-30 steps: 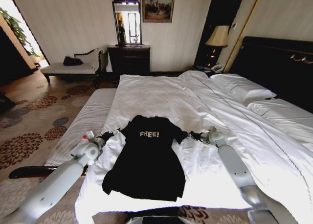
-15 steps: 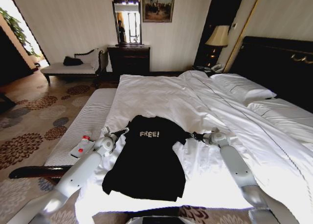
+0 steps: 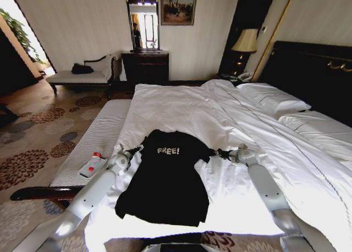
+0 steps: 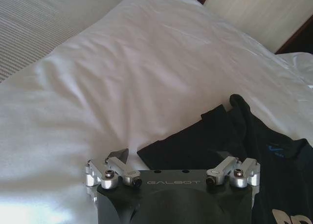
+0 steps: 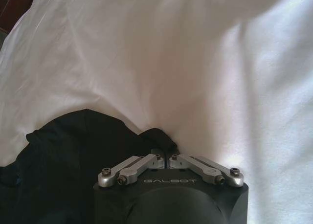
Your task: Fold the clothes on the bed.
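Observation:
The clothes, a black T-shirt (image 3: 165, 177) with white "FREE!" lettering, lie flat near the foot of the bed (image 3: 187, 106) with its white sheets. My left gripper (image 3: 135, 149) is at the shirt's left sleeve. In the left wrist view that gripper (image 4: 171, 155) is open, one dark fingertip (image 4: 120, 155) on the sheet and the sleeve hem (image 4: 195, 145) between the jaws. My right gripper (image 3: 219, 152) is at the other sleeve. In the right wrist view it (image 5: 164, 150) is shut on a bunched fold of the sleeve (image 5: 159, 137).
A grey-striped bench (image 3: 102, 133) runs along the bed's left side with a small white, red-capped bottle (image 3: 92, 164) on it. Pillows (image 3: 272, 98) and a dark headboard (image 3: 313, 70) lie far right. A dresser (image 3: 144, 66) and chaise (image 3: 82, 76) stand by the back wall.
My left arm has shifted a little right and down at the shirt's left sleeve. The right gripper has barely moved and the shirt's right sleeve is drawn slightly further out.

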Controlling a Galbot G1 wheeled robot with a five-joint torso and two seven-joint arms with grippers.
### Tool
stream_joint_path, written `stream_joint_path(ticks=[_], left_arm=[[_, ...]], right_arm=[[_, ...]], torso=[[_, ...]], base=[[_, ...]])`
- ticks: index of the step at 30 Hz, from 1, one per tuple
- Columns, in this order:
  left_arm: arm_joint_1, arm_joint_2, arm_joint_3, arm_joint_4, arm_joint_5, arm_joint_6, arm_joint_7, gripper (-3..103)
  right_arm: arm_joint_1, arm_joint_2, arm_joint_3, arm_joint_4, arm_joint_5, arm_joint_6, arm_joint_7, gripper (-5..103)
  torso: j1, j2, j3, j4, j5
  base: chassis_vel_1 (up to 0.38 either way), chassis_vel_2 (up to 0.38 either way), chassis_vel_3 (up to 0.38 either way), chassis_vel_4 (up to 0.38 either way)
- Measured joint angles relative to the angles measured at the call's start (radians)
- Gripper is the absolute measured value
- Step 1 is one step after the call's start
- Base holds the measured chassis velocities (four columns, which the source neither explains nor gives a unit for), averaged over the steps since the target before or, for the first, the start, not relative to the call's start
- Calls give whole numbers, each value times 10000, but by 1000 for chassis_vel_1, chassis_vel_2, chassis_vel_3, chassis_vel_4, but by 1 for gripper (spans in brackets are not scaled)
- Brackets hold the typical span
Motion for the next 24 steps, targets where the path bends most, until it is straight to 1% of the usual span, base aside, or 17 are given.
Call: stream_joint_path(ticks=[1, 2, 3, 5, 8, 10, 14, 16, 20, 22, 24], left_arm=[[-39, -54, 5, 64, 10, 13, -23, 90], [-87, -137, 12, 160, 28, 27, -57, 85], [-109, -189, 17, 217, 53, 36, -77, 74], [-114, -213, 18, 235, 69, 36, -85, 74], [-100, -237, 25, 235, 117, 35, -119, 57], [-76, -238, 20, 219, 119, 34, -132, 57], [-42, -228, -10, 229, 113, 13, -160, 35], [-42, -227, -15, 241, 110, 8, -165, 35], [-109, -232, -26, 327, 114, -34, -171, 14], [-119, -234, -27, 341, 117, -38, -172, 14], [-175, -237, -30, 410, 134, -69, -170, 3]], right_arm=[[-10, -16, 7, 10, 2, 0, 0, 1], [-31, -37, 23, 19, 3, 0, 0, 1], [-52, -50, 46, 25, 4, 0, 0, 1], [-65, -60, 61, 27, 4, 0, 0, 1], [-107, -91, 121, 32, 4, 0, -8, 1], [-114, -96, 134, 32, 4, 0, -11, 1], [-115, -96, 153, 29, -6, 0, -19, 1], [-114, -88, 153, 29, -17, 0, -19, 1], [-94, -61, 130, 28, -59, 0, -18, 1], [-92, -60, 127, 28, -61, 0, -19, 1], [-82, -59, 116, 17, -71, 0, -24, 1]], torso=[[0, 0, 0, 0, 0], [0, 0, 0, -1, 0], [0, 0, 0, -1, 1], [-1, 0, 0, 0, 1], [0, 0, 0, 1, 0], [-1, 0, 0, 1, 0], [-1, 0, 0, 1, -1], [0, 0, 0, 0, -1], [0, 0, 0, -1, -2], [-1, 0, 0, -1, -2], [-1, 1, 0, -1, -2]], base=[[0, 0, 0, 0], [0, 0, 0, 0], [0, 0, 0, 0], [0, 0, 0, 0], [0, 0, 0, 0], [0, 0, 0, 0], [0, 0, 0, 0], [0, 0, 0, 0], [0, 0, 0, 0], [0, 0, 0, 0], [0, 0, 0, 0]])
